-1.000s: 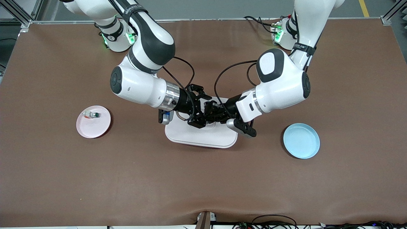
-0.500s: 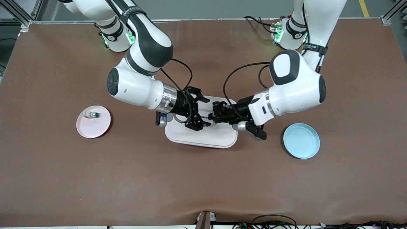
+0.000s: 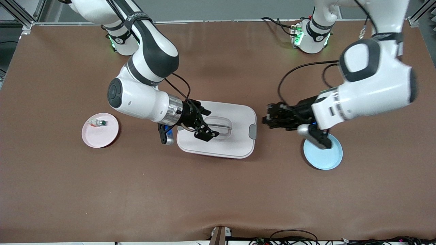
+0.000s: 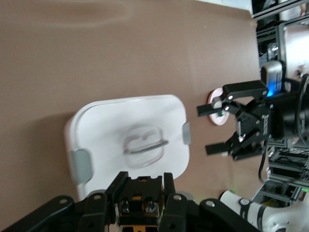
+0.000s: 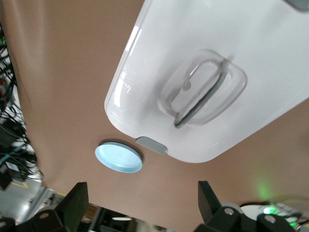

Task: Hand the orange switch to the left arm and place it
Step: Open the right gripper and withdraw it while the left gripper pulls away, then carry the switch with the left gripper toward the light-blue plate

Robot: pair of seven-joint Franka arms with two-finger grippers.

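We saw the orange switch [image 4: 140,209] clamped in the left end effector [image 3: 269,119] at centre-right, between the box [image 3: 218,134] and blue plate [image 3: 323,151]. The right end effector [image 3: 204,123] hung spread above the box. Brown table [image 3: 218,190]; grey floor along the frame's top.

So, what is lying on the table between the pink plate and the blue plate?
In the front view, the box lies between the pink plate and the blue plate. The open right gripper hangs over the box.
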